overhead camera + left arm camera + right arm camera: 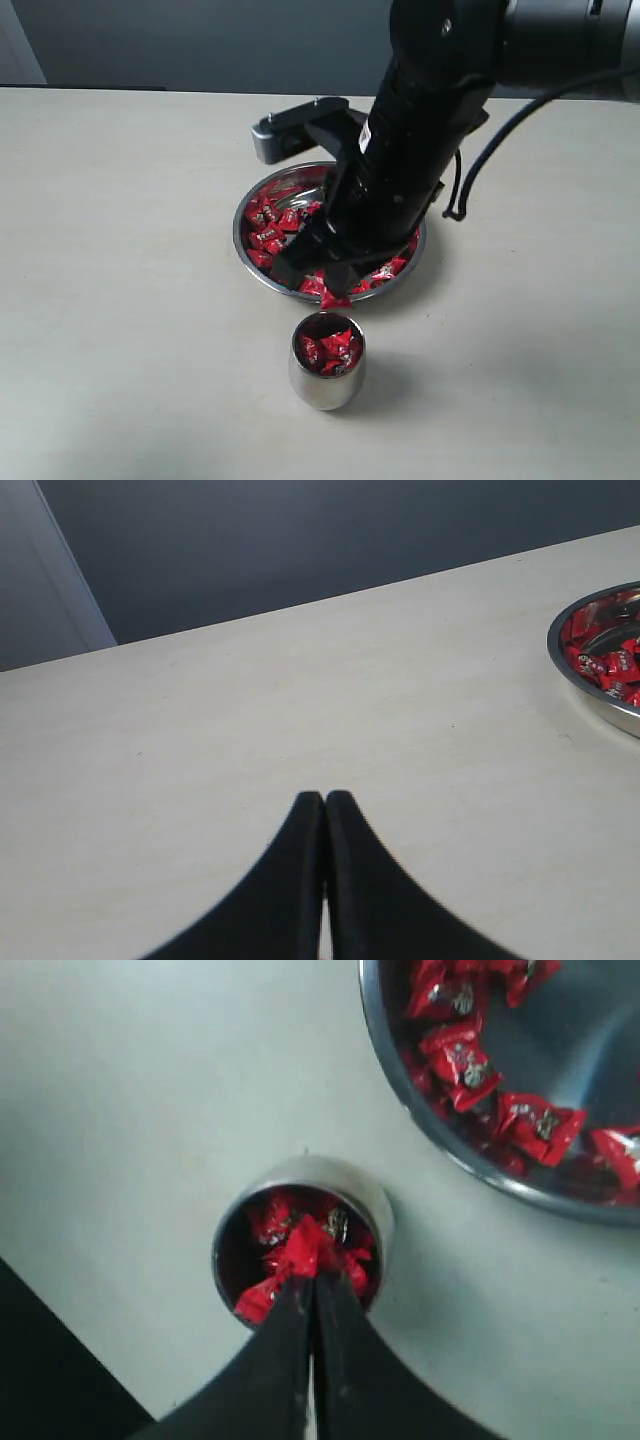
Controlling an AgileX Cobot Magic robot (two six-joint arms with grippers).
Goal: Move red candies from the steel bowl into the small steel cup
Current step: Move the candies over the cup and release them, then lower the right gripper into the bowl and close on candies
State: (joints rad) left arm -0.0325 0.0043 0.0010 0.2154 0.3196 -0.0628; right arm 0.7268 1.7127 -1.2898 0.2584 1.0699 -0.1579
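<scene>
The steel bowl (240, 235) holds many red candies (270, 225) in the middle of the table. In front of it stands the small steel cup (325, 385) with several red candies (328, 350) inside. My right gripper (335, 285) hangs over the bowl's near rim, just above the cup, shut on one red candy (305, 1245). In the right wrist view that candy sits over the cup's mouth (300, 1172), with the bowl (400, 1080) beside it. My left gripper (325, 798) is shut with nothing in it, over bare table away from the bowl (560, 660).
The pale table (120, 300) stretches bare to the left and right of the bowl. The right arm's black body (420, 130) covers the bowl's far right part. A dark wall (200, 40) runs behind the table's far edge.
</scene>
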